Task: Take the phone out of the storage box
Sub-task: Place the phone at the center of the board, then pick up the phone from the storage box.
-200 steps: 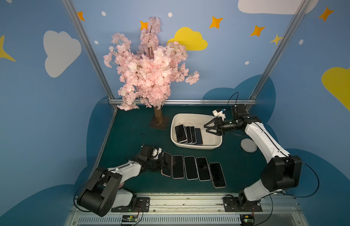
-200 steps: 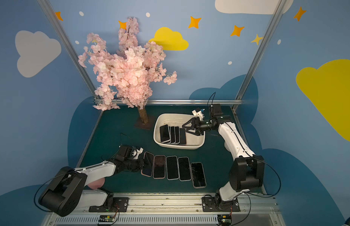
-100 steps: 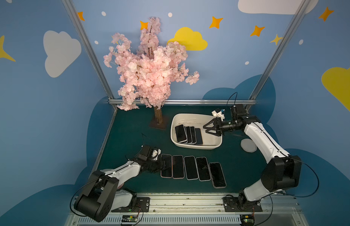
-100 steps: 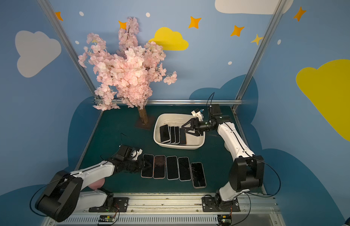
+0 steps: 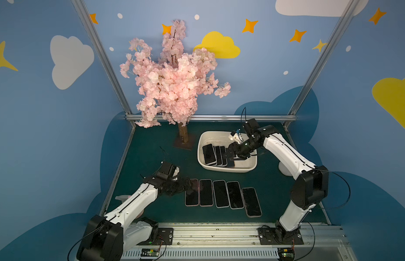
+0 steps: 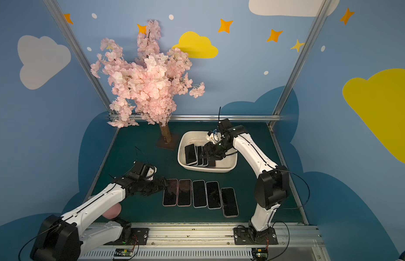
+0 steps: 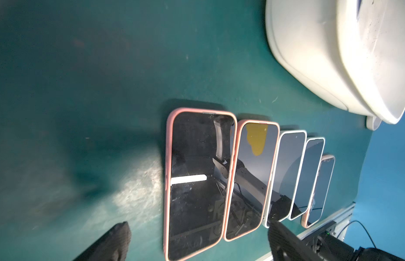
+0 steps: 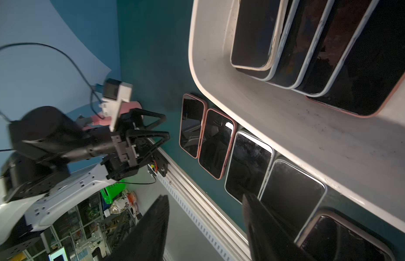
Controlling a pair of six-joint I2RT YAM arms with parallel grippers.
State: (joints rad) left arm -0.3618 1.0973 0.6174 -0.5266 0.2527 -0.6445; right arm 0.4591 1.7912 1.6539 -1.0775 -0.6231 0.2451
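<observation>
Presently, in cream-white rounded plastic storage box [image 5: 242, 169], far middle on green bench [image 5: 151, 153]: overlapping dark-screened phones [image 5: 209, 154], right jaws spread and empty over them. Near left: left jaws spread wide at pink-cased phone [image 7: 197, 180], flat, ending five-phone row [image 5: 220, 193].

In both top views the right gripper [image 5: 229, 155] covers part of the boxed phones [image 5: 209, 154] in the storage box [image 5: 228, 169], so from there I can't count them; those showing overlap, each hiding a strip of the next. A pink thing [image 6: 112, 211] under the left arm [image 6: 95, 203] is mostly covered; what it is I can't tell. A pale round object [image 5: 283, 170] sits half behind the right arm [image 5: 287, 156]. In the left wrist view the box runs off the edge and one side of the mat [image 7: 50, 180] is a smear. In the right wrist view the edge cuts the boxed phones and the end phone [image 8: 341, 239] of the row on the mat
</observation>
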